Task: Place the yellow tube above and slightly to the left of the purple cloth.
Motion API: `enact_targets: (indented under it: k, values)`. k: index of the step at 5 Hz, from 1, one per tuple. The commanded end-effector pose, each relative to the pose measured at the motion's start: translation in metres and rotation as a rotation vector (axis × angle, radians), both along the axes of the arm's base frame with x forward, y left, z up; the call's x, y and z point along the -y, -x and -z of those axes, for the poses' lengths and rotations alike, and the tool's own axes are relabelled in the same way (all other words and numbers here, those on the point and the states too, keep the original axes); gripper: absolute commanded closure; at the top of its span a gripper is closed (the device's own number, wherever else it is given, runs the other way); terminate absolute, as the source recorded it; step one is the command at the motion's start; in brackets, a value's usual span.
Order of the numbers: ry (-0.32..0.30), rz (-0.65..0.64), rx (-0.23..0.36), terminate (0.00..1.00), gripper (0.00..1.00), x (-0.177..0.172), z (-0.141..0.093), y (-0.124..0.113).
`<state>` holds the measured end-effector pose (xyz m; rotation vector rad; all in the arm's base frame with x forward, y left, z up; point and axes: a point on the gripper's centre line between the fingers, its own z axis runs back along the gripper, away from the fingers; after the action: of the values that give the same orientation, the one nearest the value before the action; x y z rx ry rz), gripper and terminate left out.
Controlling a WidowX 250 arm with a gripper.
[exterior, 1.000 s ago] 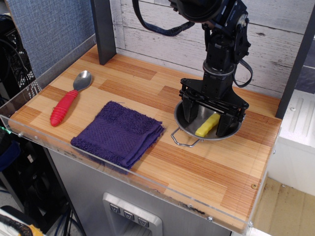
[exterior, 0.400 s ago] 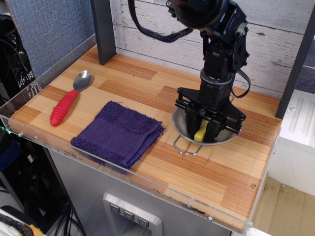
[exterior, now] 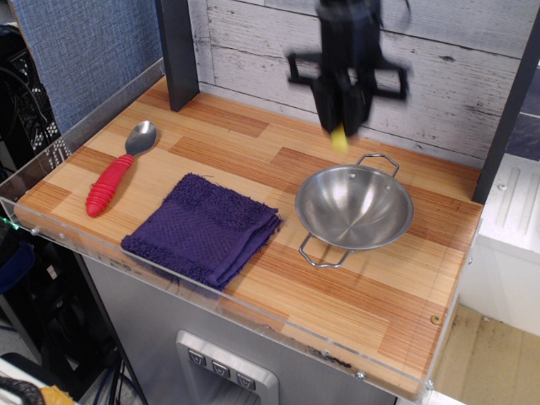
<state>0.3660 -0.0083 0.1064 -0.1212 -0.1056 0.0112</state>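
My gripper (exterior: 342, 118) is blurred and high above the table, over the back edge of the steel bowl (exterior: 354, 207). It is shut on the yellow tube (exterior: 339, 141), whose lower end sticks out below the fingers. The bowl is empty. The purple cloth (exterior: 204, 229) lies folded near the front edge, left of the bowl.
A red-handled spoon (exterior: 114, 180) lies at the left, near the cloth. A dark post (exterior: 178, 52) stands at the back left. A clear acrylic rim (exterior: 126, 261) runs along the table's front and left edges. A white plank wall is behind.
The gripper closed on the yellow tube in the bowl, then lifted it out and up toward the back. The bowl is now empty and slightly shifted.
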Motion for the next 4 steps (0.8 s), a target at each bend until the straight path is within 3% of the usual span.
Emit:
enact_targets:
  k: [1, 2, 3, 4]
  values:
    - [-0.119, -0.138, 0.033, 0.00, 1.00, -0.097, -0.065, -0.018]
    - [-0.157, -0.170, 0.020, 0.00, 1.00, -0.146, -0.053, -0.011]
    - [-0.187, -0.165, 0.006, 0.00, 1.00, -0.183, -0.023, 0.000]
    - [-0.180, -0.145, 0.030, 0.00, 1.00, -0.182, -0.002, 0.019]
